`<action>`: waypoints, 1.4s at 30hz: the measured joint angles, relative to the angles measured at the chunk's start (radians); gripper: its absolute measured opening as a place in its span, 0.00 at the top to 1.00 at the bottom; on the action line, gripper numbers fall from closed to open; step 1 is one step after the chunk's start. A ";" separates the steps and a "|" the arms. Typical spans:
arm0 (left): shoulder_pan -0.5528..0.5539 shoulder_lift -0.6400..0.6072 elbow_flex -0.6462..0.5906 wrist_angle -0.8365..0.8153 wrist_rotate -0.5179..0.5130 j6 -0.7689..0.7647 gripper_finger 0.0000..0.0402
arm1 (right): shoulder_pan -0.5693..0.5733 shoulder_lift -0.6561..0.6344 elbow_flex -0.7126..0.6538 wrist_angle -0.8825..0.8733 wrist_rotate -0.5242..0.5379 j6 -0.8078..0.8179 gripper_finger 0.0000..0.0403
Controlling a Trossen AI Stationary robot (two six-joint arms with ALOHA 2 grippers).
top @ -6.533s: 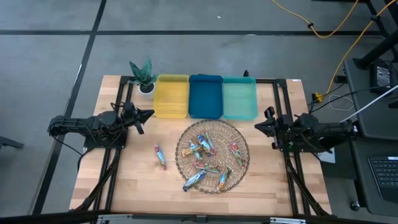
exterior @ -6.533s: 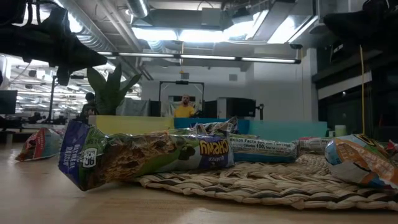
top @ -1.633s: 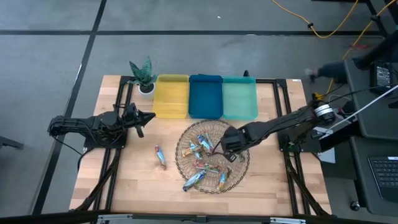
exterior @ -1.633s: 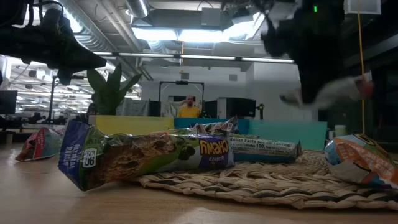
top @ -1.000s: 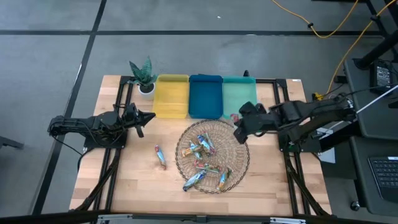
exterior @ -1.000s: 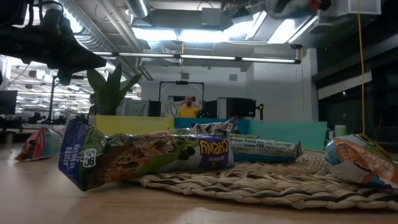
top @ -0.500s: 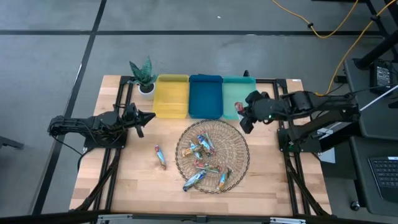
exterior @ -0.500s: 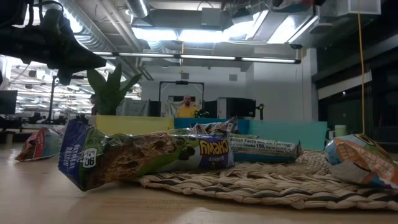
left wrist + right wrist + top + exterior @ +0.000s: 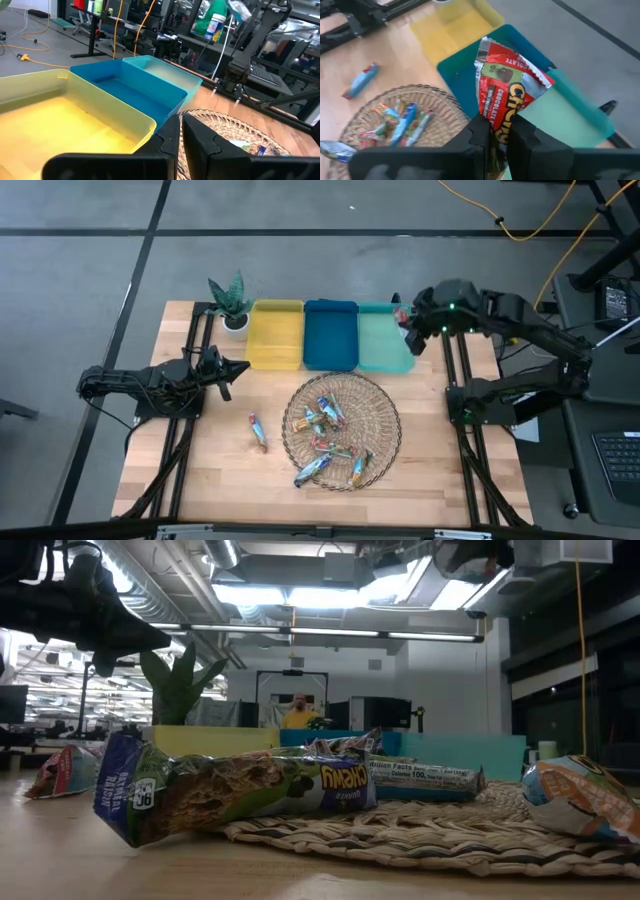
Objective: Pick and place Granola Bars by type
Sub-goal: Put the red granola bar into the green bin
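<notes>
Red granola bar (image 9: 507, 95) clamped in my right end effector (image 9: 501, 131), above the teal-green bin (image 9: 385, 340).

I see the other bars (image 9: 330, 430) in the wicker basket (image 9: 385, 442) and one blue bar (image 9: 258, 431) on the table (image 9: 220, 470). My left end effector (image 9: 233, 366) waits closed beside the yellow bin (image 9: 275, 335).

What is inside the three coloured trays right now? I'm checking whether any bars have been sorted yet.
The yellow tray and blue tray look empty. The green tray shows none either, though the right gripper, holding a red bar, covers its far right corner.
</notes>
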 joint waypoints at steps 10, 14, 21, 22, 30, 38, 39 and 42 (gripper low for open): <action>0.000 0.000 0.000 0.000 -0.003 0.000 0.96 | -0.317 0.036 0.000 0.001 -0.180 -0.205 0.88; 0.000 0.000 0.000 0.000 -0.003 -0.023 0.96 | -0.390 0.080 0.000 0.000 -0.213 -0.266 0.88; 0.000 0.000 0.000 0.000 -0.004 -0.037 0.96 | -0.472 0.212 0.000 0.008 -0.212 -0.365 0.88; 0.000 0.000 0.000 0.000 -0.004 -0.037 0.96 | -0.480 0.235 0.000 0.014 -0.211 -0.378 0.88; 0.000 0.000 0.000 0.000 -0.004 -0.036 0.96 | -0.497 0.413 -0.023 0.106 -0.211 -0.385 0.88; 0.000 0.000 0.000 0.000 -0.004 -0.036 0.96 | -0.497 0.491 -0.178 0.300 -0.210 -0.385 0.88; 0.000 0.000 0.000 0.000 -0.004 -0.036 0.96 | -0.497 0.494 -0.194 0.317 -0.210 -0.384 0.88; 0.000 0.000 0.000 0.000 -0.004 -0.036 0.96 | -0.497 0.496 -0.244 0.374 -0.210 -0.384 0.88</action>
